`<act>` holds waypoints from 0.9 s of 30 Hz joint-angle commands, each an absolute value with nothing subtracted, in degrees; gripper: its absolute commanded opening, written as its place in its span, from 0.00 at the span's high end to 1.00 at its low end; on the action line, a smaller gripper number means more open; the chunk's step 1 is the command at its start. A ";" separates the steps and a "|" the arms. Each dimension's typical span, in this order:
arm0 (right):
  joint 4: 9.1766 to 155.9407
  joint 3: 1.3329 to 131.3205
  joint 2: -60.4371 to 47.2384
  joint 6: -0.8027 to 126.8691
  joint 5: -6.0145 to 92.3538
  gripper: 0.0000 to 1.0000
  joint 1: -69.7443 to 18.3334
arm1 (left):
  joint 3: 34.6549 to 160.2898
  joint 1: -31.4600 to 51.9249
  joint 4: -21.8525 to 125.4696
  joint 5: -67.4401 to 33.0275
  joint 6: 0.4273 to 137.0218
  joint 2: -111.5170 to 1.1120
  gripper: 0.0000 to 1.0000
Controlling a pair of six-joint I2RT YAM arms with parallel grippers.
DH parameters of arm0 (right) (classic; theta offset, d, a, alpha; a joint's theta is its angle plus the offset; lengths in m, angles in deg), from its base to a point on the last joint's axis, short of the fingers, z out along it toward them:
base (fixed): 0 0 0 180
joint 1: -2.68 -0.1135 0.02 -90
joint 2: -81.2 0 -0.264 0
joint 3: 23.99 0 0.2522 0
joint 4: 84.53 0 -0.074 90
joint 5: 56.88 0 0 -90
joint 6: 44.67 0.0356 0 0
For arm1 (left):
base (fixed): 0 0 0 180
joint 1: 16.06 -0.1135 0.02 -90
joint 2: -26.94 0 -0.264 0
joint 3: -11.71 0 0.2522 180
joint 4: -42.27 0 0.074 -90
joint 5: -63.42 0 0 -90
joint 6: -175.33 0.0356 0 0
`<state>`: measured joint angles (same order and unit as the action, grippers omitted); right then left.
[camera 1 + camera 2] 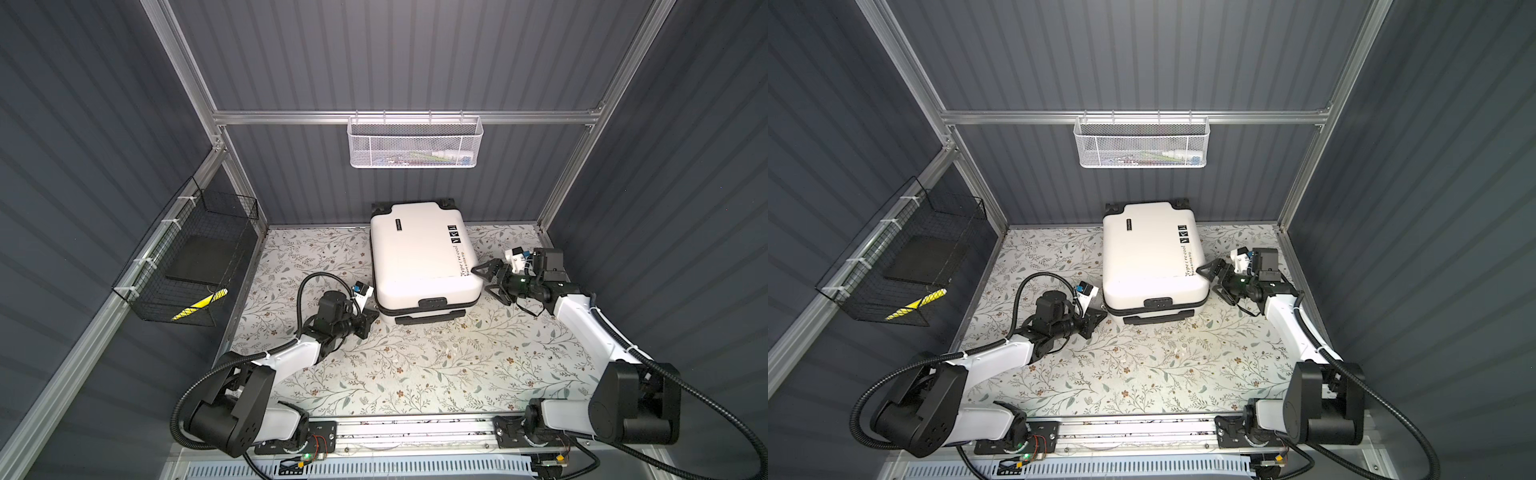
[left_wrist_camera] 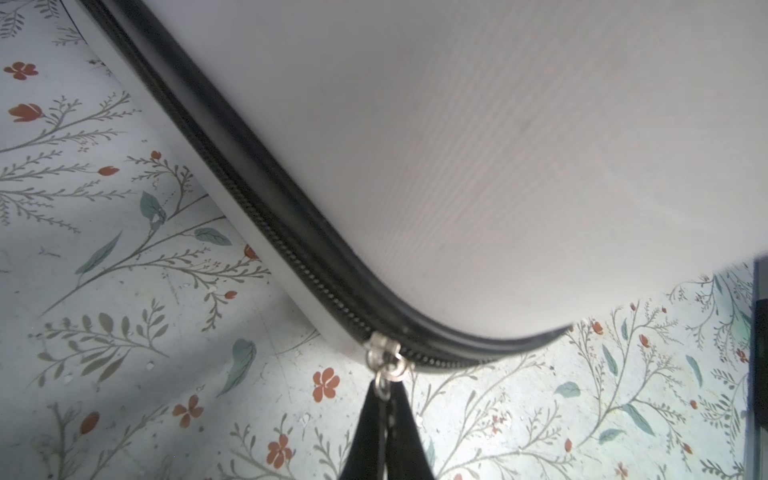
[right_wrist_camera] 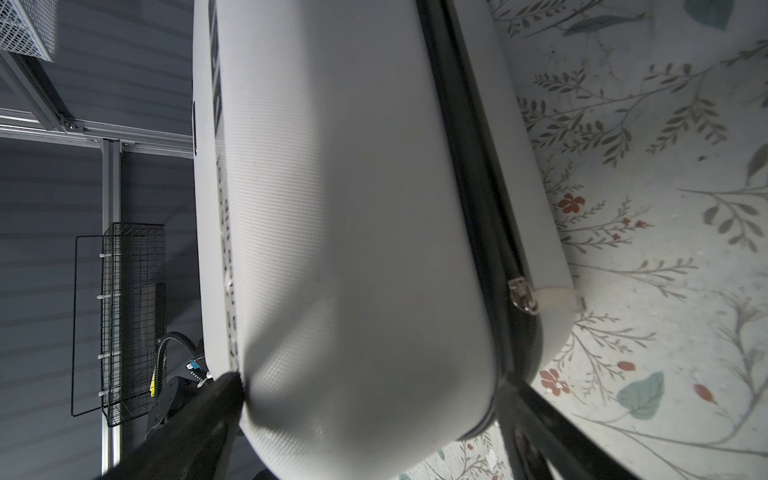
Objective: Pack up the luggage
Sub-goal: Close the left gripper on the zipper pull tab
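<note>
Closest to us, our left fingers (image 2: pixel 368 424) pinch the silver zipper pull (image 2: pixel 388 368) at the 7 o'clock corner of the luggage (image 1: pixel 419 253), which lies closed at 12 o'clock on the bench (image 1: pixel 415 374). Our right fingers (image 3: pixel 195 424) stand wide, straddling its 4 o'clock corner. We see a white mesh basket (image 1: pixel 415 143) hanging beyond at 12 o'clock and a black wire basket (image 1: pixel 162 303) at 9 o'clock.

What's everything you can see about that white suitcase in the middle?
The luggage is a white hard-shell case with black zipper trim, black lettering and stickers. It lies flat, halves together, on the floral table, wheels toward the back wall, black handle nearest. The left gripper pinches its zipper pull at the near left corner; the right gripper, jaws wide, straddles its right near corner.
</note>
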<state>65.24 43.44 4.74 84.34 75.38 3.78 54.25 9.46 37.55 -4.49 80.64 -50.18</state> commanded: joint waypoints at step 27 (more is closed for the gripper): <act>68.50 39.78 4.39 87.43 73.50 0.05 -1.20 | 58.28 21.30 49.14 -9.65 83.90 -44.28 1.00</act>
<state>71.25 41.59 5.06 86.98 71.03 1.36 56.15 19.56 45.90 -11.73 80.47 -46.68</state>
